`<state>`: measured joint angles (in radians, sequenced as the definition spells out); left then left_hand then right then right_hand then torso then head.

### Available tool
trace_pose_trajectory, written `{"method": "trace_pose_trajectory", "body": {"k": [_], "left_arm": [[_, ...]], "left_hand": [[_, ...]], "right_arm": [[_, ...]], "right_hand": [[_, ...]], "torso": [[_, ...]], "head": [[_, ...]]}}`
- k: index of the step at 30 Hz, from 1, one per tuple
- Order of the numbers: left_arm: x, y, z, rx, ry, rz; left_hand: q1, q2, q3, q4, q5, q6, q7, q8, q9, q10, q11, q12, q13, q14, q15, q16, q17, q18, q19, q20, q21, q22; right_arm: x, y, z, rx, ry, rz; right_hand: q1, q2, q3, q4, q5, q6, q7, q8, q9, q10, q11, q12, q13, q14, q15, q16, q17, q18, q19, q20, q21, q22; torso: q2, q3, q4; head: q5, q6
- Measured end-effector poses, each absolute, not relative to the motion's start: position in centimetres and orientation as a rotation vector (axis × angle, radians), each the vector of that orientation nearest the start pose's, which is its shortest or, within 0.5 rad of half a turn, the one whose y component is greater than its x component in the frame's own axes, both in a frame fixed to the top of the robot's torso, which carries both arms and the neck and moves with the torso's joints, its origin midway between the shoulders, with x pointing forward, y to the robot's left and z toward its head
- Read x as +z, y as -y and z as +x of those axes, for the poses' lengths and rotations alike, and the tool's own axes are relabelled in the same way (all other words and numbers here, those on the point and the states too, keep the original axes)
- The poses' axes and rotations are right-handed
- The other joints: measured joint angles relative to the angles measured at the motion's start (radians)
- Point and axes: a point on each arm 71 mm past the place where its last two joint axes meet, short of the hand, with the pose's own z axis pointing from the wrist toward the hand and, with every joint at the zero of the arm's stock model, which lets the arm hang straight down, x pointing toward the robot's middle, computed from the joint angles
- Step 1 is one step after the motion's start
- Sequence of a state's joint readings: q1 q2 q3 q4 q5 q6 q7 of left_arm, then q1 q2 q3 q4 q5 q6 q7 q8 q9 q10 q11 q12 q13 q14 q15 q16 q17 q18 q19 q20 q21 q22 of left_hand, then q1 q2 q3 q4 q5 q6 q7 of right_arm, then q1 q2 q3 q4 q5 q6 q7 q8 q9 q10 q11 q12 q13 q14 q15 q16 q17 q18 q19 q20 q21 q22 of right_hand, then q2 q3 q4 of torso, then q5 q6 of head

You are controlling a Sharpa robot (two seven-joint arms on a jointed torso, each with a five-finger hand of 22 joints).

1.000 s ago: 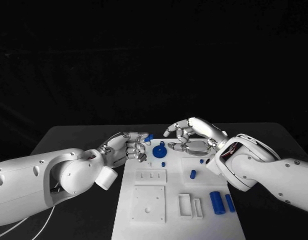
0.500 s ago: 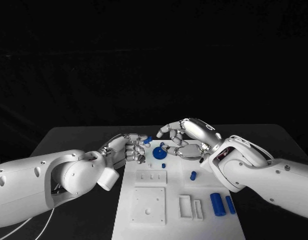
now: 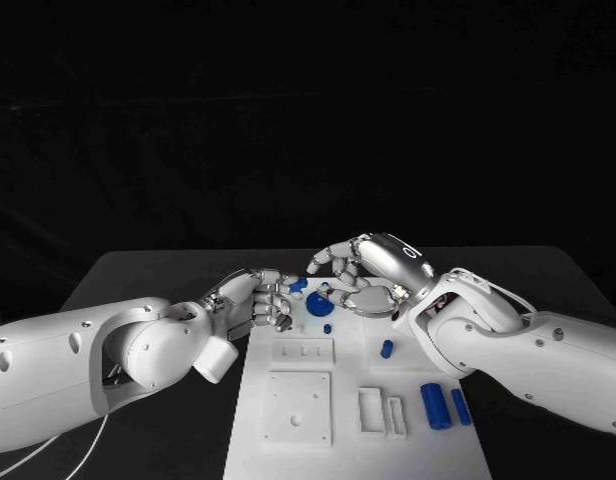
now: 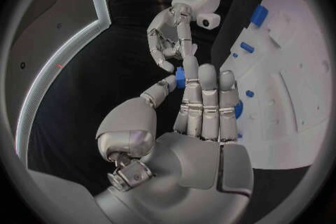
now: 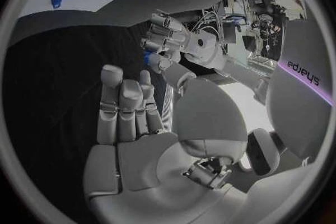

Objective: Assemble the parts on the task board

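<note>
R hand (image 3: pixel 354 272) has moved in, fingers apart, empty. L hand (image 3: pixel 258 293) pinches small blue part (image 3: pixel 297 284); handover fumble could drop it.

The left arm comes in low, its hand (image 3: pixel 258 297) raised near the far end, fingers (image 4: pixel 208 102) side by side and the thumb bent toward them, pinching a small blue piece (image 4: pixel 180 76). The right arm reaches across, its hand (image 3: pixel 359 270) arched just beside the left hand, fingers (image 5: pixel 120 105) half curled and apart. It seems to hold nothing, though its fingertips are hard to read in the head view.
</note>
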<state>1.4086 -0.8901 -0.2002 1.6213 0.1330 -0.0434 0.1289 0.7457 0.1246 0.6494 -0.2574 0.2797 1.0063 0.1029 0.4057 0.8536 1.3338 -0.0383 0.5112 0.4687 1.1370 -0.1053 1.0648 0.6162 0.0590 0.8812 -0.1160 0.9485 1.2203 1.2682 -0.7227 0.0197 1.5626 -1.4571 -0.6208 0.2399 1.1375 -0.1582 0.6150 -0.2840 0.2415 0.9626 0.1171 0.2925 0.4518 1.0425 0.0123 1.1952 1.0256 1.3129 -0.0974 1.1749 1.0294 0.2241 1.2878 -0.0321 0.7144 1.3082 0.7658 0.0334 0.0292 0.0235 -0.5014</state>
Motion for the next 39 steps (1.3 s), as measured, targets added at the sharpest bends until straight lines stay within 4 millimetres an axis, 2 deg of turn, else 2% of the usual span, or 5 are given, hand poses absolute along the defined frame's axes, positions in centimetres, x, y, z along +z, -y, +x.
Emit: {"method": "trace_pose_trajectory", "body": {"k": [7,17,22,31,39], "left_arm": [[-15.04,-18.9,47.14,-1.672,-1.861,-1.13],[-15.03,-18.81,47.08,-1.675,-1.874,-1.111],[-15.08,-18.8,47.04,-1.675,-1.88,-1.107],[-15.18,-18.78,46.97,-1.674,-1.891,-1.105],[-15.24,-18.82,46.95,-1.668,-1.904,-1.1]], "left_hand": [[-0.008,-0.005,0.004,-0.004,0.039,0.011,-0.003,-0.006,0.009,0.008,-0.005,0.004,-0.002,0.006,-0.002,0.005,0.0,0.0,0.0,0.0,0.008,-0.003],[-0.008,-0.005,0.004,-0.006,0.041,0.011,-0.004,-0.008,0.01,0.009,-0.004,0.004,-0.002,0.006,-0.002,0.005,0.0,0.0,0.0,0.0,0.008,-0.003],[-0.008,-0.005,0.002,-0.008,0.041,0.013,-0.005,-0.008,0.011,0.01,-0.003,0.004,-0.002,0.008,-0.001,0.005,0.0,0.0,0.0,0.0,0.008,-0.004],[-0.012,-0.001,0.004,-0.01,0.041,0.013,-0.006,-0.008,0.011,0.01,-0.003,0.004,-0.002,0.008,0.0,0.005,0.0,0.0,0.0,0.0,0.008,-0.004],[-0.011,-0.001,0.007,-0.012,0.04,0.013,-0.006,-0.011,0.012,0.012,-0.001,0.004,-0.002,0.005,-0.003,0.005,0.0,0.0,0.0,0.0,0.008,-0.004]], "right_arm": [[-9.61,11.8,47.0,1.03,-1.087,-0.378],[-10.08,11.61,46.87,1.022,-1.094,-0.402],[-10.21,11.47,46.8,1.021,-1.095,-0.409],[-10.36,11.22,46.72,1.022,-1.095,-0.411],[-10.47,11.07,46.73,1.023,-1.092,-0.404]], "right_hand": [[0.004,-0.004,0.037,-0.002,-0.06,0.023,-0.015,0.012,0.001,0.0,-0.011,0.0,-0.001,0.001,-0.01,0.0,0.002,0.0,0.0,0.0,0.0,0.0],[0.021,-0.021,0.047,-0.005,-0.145,0.05,-0.02,0.017,0.001,0.009,-0.02,0.0,-0.001,0.002,-0.019,0.0,0.008,0.001,0.002,0.002,0.0,0.0],[0.03,-0.02,0.047,-0.005,-0.177,0.06,-0.024,0.024,0.001,0.014,-0.025,0.0,0.001,0.004,-0.021,0.0,0.012,0.002,0.002,0.002,0.0,0.0],[0.03,-0.019,0.038,-0.002,-0.188,0.07,-0.029,0.029,0.002,0.02,-0.03,0.0,0.003,0.007,-0.024,0.0,0.016,0.004,0.006,0.005,0.01,0.0],[0.007,-0.002,0.029,0.005,-0.188,0.087,-0.032,0.033,0.004,0.027,-0.034,0.004,0.005,0.004,-0.028,0.0,0.019,0.008,0.011,0.003,0.012,0.0]], "torso": [[0.0,0.0006,-0.0007],[-0.001,0.0018,-0.0016],[-0.001,0.002,-0.0018],[-0.001,0.0015,-0.0015],[-0.001,0.0014,-0.0012]], "head": [[-0.002,-0.003],[0.0,-0.004],[0.0,-0.005],[-0.001,-0.008],[-0.002,-0.009]]}}
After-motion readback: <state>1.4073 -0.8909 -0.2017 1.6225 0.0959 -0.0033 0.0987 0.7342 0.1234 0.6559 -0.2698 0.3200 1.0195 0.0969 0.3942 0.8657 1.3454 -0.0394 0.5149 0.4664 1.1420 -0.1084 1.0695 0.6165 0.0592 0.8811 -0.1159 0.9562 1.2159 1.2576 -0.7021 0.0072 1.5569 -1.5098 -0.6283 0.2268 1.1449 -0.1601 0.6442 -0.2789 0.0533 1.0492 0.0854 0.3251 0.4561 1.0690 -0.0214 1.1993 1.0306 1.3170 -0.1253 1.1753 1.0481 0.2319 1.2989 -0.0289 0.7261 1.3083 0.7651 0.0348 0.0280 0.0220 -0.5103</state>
